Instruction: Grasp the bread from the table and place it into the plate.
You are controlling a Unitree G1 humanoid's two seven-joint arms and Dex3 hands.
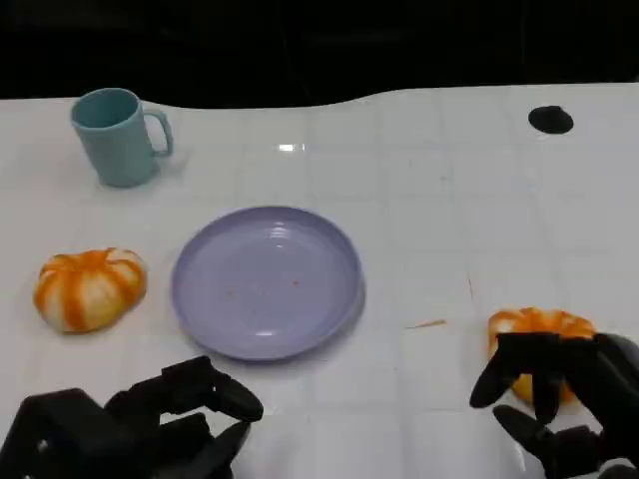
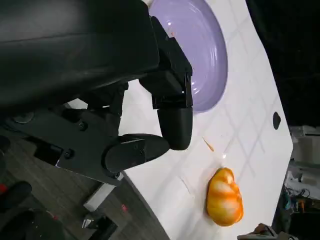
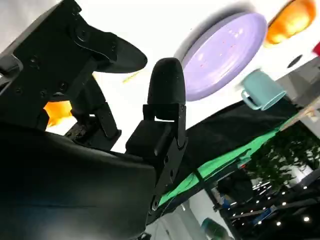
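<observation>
Two orange, white-striped breads lie on the white table. One bread point(image 1: 90, 287) point(image 3: 290, 20) is left of the lilac plate point(image 1: 268, 281) point(image 2: 200, 50) point(image 3: 225, 50), which holds nothing. The other bread point(image 1: 539, 329) point(image 2: 225, 197) point(image 3: 57, 112) lies right of the plate, near the table's front. My right hand point(image 1: 564, 399) reaches over this bread, its fingers point(image 1: 499, 374) held above it and slightly open, not clamped. My left hand point(image 1: 150, 424) hovers at the front left, below the plate, fingers closed and holding nothing.
A teal mug point(image 1: 120, 135) point(image 3: 260, 90) stands at the back left. A small black hole point(image 1: 550, 120) point(image 2: 276, 120) marks the table's far right. A thin orange sliver point(image 1: 427, 323) lies between the plate and the right bread. The table's near edge is close to both hands.
</observation>
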